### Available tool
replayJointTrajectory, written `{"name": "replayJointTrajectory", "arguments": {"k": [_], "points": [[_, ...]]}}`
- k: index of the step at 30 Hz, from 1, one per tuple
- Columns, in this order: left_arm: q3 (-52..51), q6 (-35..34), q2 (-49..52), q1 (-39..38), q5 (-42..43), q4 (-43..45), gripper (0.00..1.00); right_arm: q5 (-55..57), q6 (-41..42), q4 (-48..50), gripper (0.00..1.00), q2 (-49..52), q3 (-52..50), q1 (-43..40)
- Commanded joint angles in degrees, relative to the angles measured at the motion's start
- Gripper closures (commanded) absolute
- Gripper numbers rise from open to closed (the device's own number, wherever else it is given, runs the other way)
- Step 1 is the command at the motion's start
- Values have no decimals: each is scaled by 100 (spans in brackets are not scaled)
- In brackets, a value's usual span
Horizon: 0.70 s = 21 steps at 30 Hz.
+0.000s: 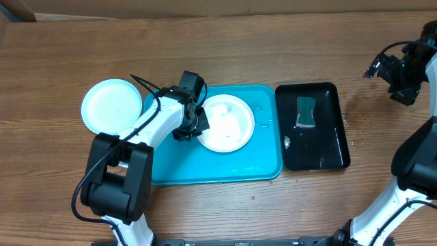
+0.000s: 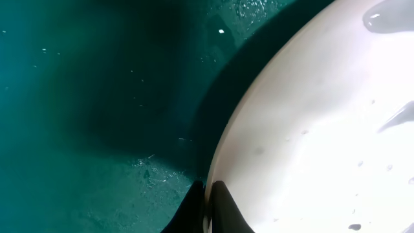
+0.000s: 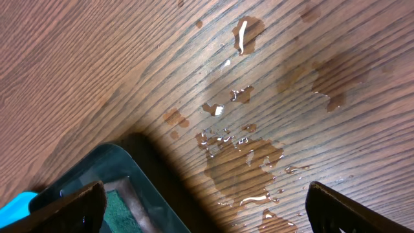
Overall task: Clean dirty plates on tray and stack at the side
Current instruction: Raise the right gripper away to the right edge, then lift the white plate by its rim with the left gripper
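A white plate (image 1: 227,123) lies on the turquoise tray (image 1: 205,167), wet with drops in the left wrist view (image 2: 323,129). My left gripper (image 1: 188,130) sits at the plate's left rim, and close up (image 2: 208,207) its two dark fingers are shut on that rim just above the tray floor (image 2: 97,97). A pale blue plate (image 1: 111,106) rests on the table left of the tray. My right gripper (image 1: 392,75) hangs at the far right; in its own view (image 3: 206,200) it is open wide with nothing between the fingers.
A black tray (image 1: 328,143) holding a green sponge (image 1: 306,111) stands right of the turquoise tray; its corner (image 3: 139,188) shows under the right gripper. Water puddles (image 3: 239,162) lie on the wooden table there.
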Motion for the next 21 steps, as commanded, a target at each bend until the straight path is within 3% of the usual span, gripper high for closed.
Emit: {"name": "replayJointTrajectory", "arguments": {"k": [1, 12, 21], "points": [[146, 332, 17, -17, 31, -116, 96, -44, 7, 22, 0, -57, 7, 20], [2302, 1224, -31, 393, -57, -1473, 96, -44, 7, 22, 0, -57, 7, 20], [3143, 1362, -31, 94, -96, -1257, 96, -44, 7, 22, 0, -57, 7, 20]]}}
